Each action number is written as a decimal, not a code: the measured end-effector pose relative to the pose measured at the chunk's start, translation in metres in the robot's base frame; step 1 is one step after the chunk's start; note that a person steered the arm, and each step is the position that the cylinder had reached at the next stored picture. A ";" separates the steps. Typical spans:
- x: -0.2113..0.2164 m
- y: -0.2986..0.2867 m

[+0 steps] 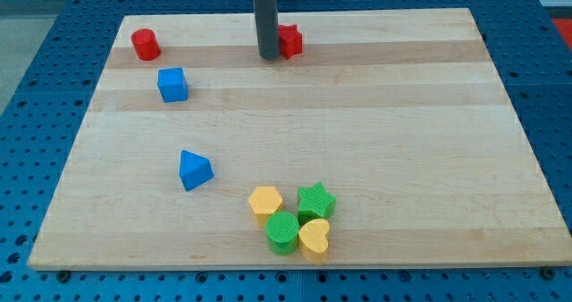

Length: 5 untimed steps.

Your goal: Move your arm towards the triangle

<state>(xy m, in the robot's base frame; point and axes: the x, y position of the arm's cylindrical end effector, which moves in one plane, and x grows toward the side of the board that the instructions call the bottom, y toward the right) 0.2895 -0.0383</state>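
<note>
One red block (pixel 290 40) sits half hidden behind my tip (pixel 269 57), far from the blue triangle (pixel 194 170).

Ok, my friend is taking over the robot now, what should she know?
My tip is at the view's top, just left of the red star, close or touching.
The blue triangle lies far off, toward the view's bottom left, on its own.
The blue cube sits left of the straight path between them.
Done: nothing that shows yet.
Left: slide the tip down and left to the triangle.
</note>
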 end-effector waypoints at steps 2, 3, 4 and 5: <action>-0.006 0.023; -0.006 0.037; -0.006 0.037; -0.002 0.024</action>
<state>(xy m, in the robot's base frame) 0.2874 -0.0145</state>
